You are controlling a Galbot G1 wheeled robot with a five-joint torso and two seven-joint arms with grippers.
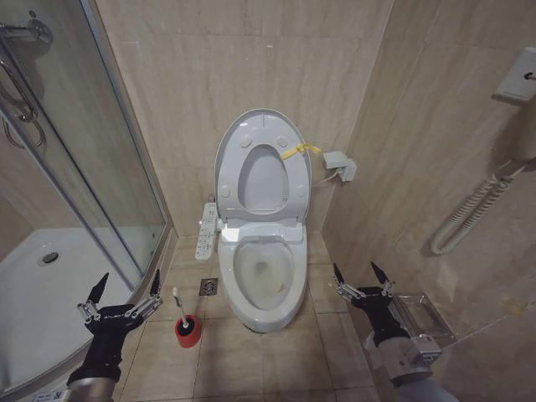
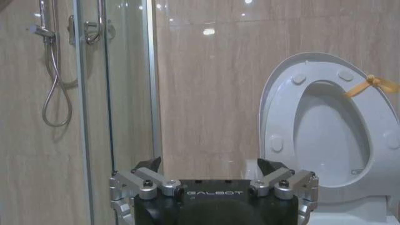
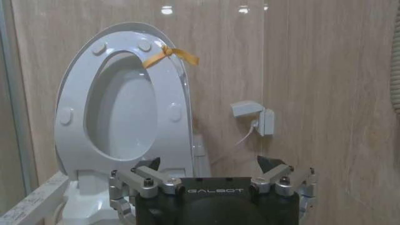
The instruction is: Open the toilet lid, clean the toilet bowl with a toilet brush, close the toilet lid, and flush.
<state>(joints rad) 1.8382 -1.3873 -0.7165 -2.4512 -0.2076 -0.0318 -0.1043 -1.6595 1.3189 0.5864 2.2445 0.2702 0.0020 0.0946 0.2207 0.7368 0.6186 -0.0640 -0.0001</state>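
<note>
Left gripper (image 1: 123, 289) spread beside toilet brush (image 1: 181, 311); right gripper (image 1: 361, 277) spread; toilet lid (image 1: 262, 167) up.

The wall tiles (image 1: 251, 75) are looking like polished beige stone, glossy enough to be throwing back ceiling lights. The toilet lid (image 1: 261, 167) is showing smooth shiny white plastic, and the toilet bowl (image 1: 266, 311) is gleaming like glazed ceramic. The shower door (image 1: 100, 151) is clear glass in a bright metal frame, with a chrome hose (image 2: 55, 93) shining behind it. Both grippers, left gripper (image 1: 122, 293) and right gripper (image 1: 362, 278), are wearing matt black casing with brushed silvery metal knuckles. The brush holder (image 1: 188, 332) is looking like dull red plastic.
</note>
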